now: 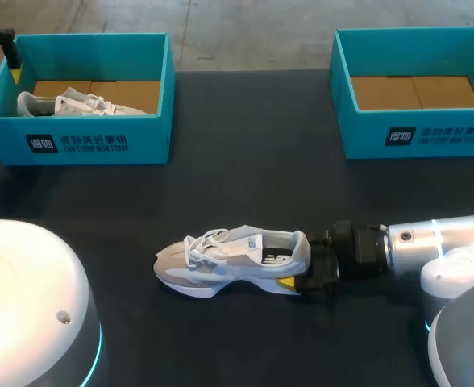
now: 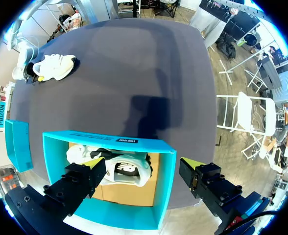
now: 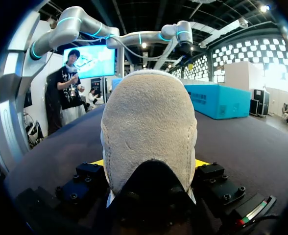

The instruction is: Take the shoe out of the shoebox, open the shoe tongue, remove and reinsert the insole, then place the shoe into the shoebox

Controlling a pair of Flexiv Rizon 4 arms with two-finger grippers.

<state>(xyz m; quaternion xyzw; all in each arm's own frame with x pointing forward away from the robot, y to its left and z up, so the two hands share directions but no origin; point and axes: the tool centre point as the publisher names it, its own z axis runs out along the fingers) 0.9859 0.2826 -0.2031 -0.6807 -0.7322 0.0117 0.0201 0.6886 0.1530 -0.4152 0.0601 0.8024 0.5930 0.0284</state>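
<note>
One step done: shoe (image 1: 237, 260) out on tabletop (image 1: 245, 193), heel clamped by right tool (image 1: 304, 262); left tool (image 2: 141, 163) wide; opening, insole work, reboxing pending.

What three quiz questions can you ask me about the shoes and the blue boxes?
1. True or false: the right shoebox has a shoe inside.
2. Which part of the shoe on the table does the right gripper hold? A toe, B heel, C laces.
3. What lies in the left shoebox?

Key: 1 false, it holds no shoe. 2 B. 3 a white shoe.
</note>
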